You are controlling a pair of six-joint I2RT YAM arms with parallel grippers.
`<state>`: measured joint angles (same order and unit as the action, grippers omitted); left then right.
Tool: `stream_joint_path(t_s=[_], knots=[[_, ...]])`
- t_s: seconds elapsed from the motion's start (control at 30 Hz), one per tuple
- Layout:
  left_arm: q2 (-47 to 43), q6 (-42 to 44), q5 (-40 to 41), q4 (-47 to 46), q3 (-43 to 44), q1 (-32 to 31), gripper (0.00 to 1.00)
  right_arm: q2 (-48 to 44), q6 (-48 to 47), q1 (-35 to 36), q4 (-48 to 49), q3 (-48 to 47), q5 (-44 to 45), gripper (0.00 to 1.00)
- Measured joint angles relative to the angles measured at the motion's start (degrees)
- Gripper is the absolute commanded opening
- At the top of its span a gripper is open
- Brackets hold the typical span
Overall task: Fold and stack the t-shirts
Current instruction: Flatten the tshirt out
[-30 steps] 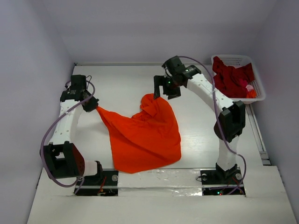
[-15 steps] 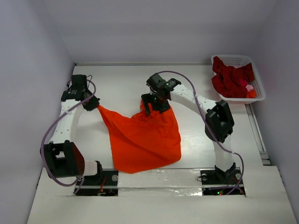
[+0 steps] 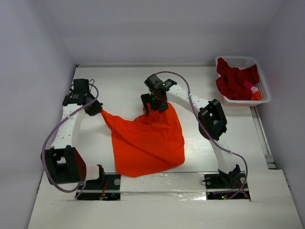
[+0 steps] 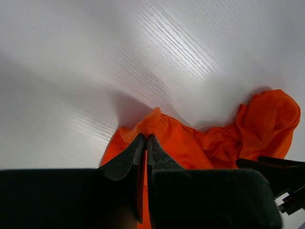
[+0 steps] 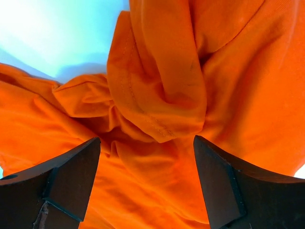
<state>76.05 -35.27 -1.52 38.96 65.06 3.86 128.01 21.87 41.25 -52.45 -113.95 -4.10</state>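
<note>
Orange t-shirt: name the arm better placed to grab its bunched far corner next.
Right. The right gripper hangs open over that bunch, straddling the folds; the left gripper is shut on another corner of the orange t-shirt.

Cloth: orange t-shirt (image 3: 147,138), soft, matt and creased, its stitched hems showing close up; dark red t-shirt (image 3: 236,81), far right, the same matt cloth, crumpled. Hard surfaces: table (image 3: 124,86), white and smooth with a fine straight grain and a soft sheen; basket (image 3: 240,60), white lattice plastic. Tooling: right gripper (image 5: 147,140) — fingers (image 5: 66,181) dark, matt, plastic by the look.
</note>
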Motion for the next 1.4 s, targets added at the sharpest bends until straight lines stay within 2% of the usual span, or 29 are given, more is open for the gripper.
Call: stream_joint_path(t_s=[0.13, 0.23, 0.6, 1.17, 1.4], knots=[[-0.8, 0.3, 0.0, 0.0, -0.2, 0.0, 0.0, 0.1, 0.3, -0.1, 0.2, 0.0, 0.1, 0.79], [-0.9, 0.3, -0.1, -0.1, -0.3, 0.0, 0.0, 0.1, 0.8, -0.7, 0.7, 0.4, 0.1, 0.69], [-0.9, 0.4, -0.3, -0.1, -0.5, 0.0, 0.0, 0.1, 1.3, -3.1, 2.2, 2.4, 0.1, 0.71], [-0.9, 0.4, -1.2, -0.2, -0.9, 0.0, 0.0, 0.3, 1.6, -2.8, 3.7, 6.2, -0.2, 0.71], [-0.9, 0.5, -1.4, -0.2, -1.0, 0.0, 0.0, 0.3, 1.5, -0.5, 3.6, 6.0, 1.0, 0.71]])
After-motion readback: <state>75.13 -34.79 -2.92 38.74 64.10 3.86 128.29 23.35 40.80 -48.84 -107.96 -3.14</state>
